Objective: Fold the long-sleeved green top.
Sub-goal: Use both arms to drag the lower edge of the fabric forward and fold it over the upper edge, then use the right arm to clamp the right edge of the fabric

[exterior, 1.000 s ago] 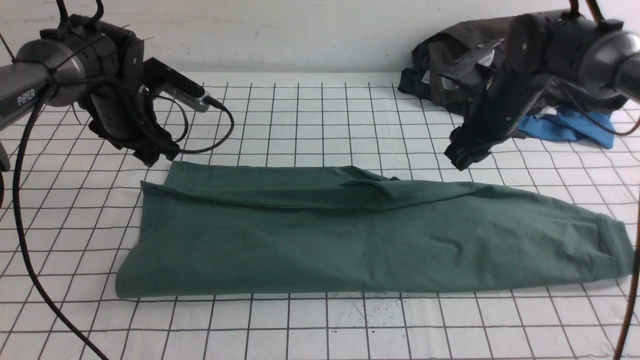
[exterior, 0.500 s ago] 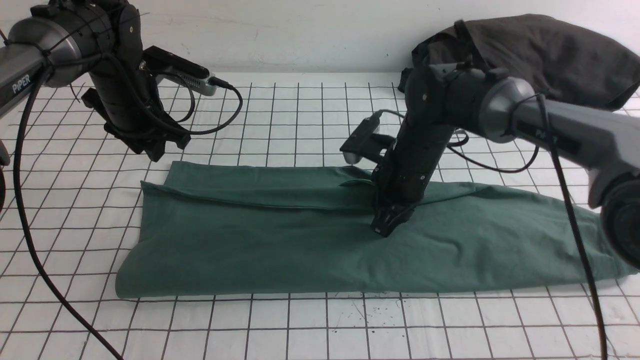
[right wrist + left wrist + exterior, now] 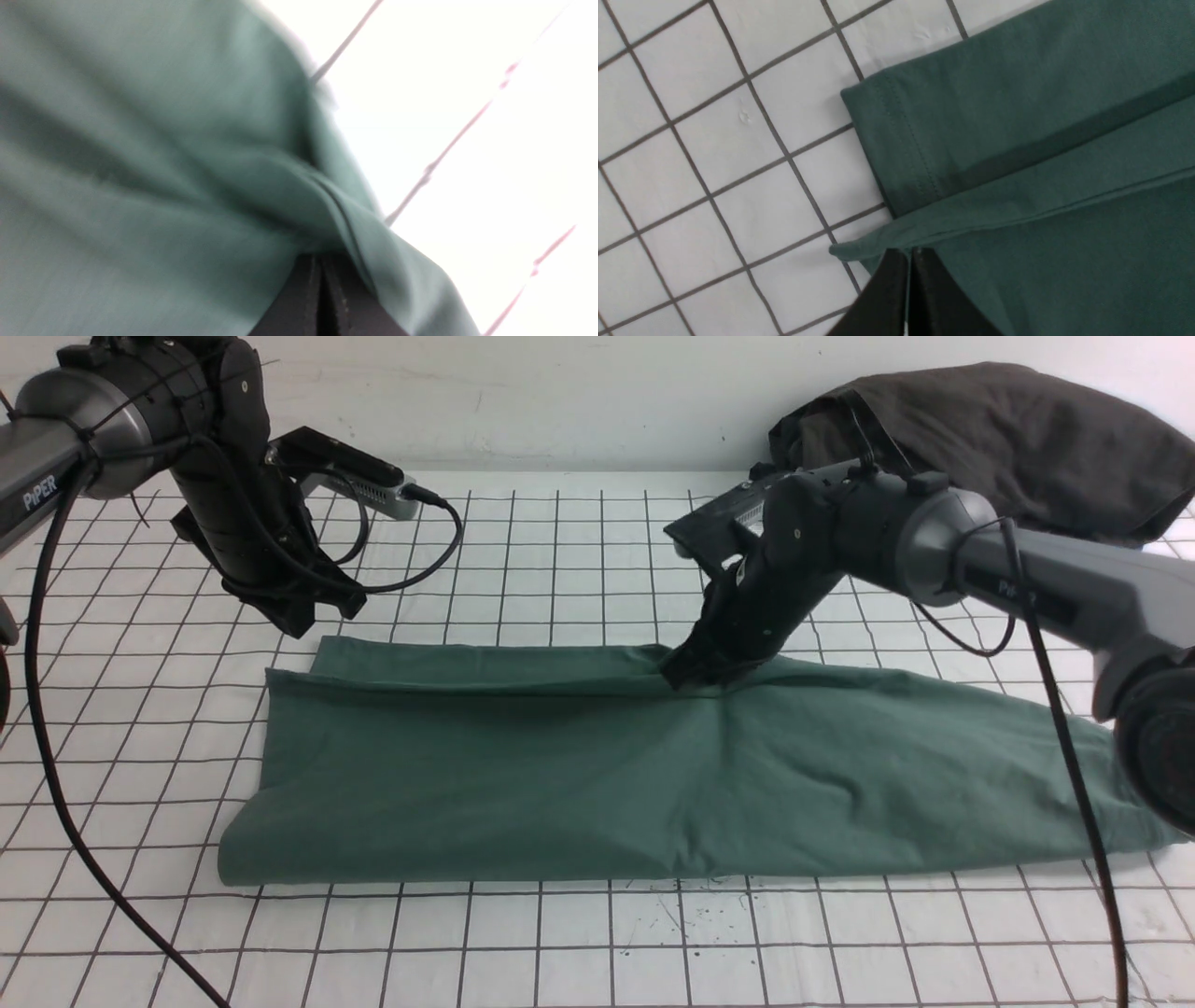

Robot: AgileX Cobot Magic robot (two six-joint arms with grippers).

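Plain, dull green long-sleeved top (image 3: 579, 784) with matching stitching at its hem; white bench (image 3: 571, 922) ruled in a dark grey square grid; plain dark grey garment (image 3: 1008, 439); black left arm (image 3: 215, 523) and right arm (image 3: 934, 541) with silver-grey links; black cable (image 3: 37, 728); off-white wall (image 3: 560, 401)

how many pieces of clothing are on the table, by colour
green: 1, the green long-sleeved top
dark grey: 1, the dark grey garment
blue: 1, the blue one behind the right arm
total: at least 3
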